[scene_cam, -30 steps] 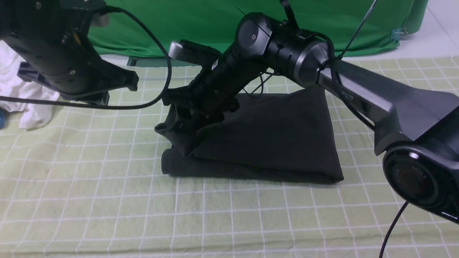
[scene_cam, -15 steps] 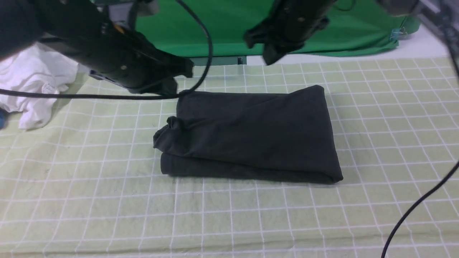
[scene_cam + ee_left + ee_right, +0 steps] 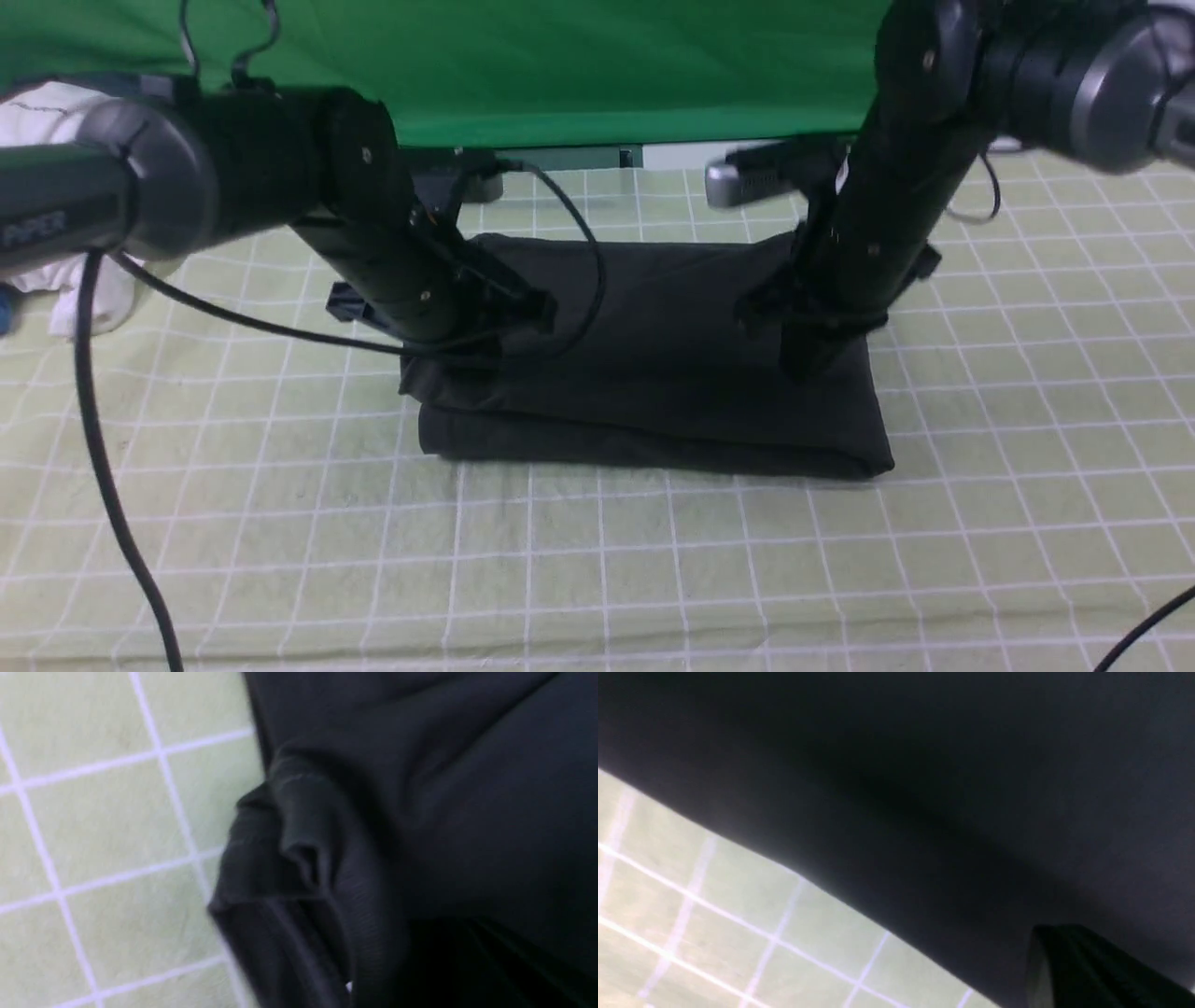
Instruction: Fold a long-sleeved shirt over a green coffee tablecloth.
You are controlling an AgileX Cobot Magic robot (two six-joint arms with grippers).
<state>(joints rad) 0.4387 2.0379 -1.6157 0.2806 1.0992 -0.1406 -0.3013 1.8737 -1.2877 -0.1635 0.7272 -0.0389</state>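
Observation:
The black long-sleeved shirt (image 3: 653, 392) lies folded into a flat rectangle on the green coffee tablecloth (image 3: 597, 560). My left gripper (image 3: 467, 359) is just above the shirt's left end, beside a bunched fold (image 3: 299, 849). Its jaws are lost in dark fabric in the left wrist view. My right gripper (image 3: 805, 359) is above the shirt's right end. In the right wrist view its fingers (image 3: 1064, 961) lie together as one dark wedge over the black cloth (image 3: 924, 788), near the shirt's edge on the tablecloth (image 3: 714, 914).
A white garment (image 3: 56, 280) lies at the far left edge. The bright green backdrop (image 3: 607, 75) hangs behind the table. The left arm's cable (image 3: 103, 467) trails down over the tablecloth at the front left.
A second ago my right gripper held the shirt's left corner lifted. It let go, rose, and is now above the right end. My left arm came down to just above the left end.

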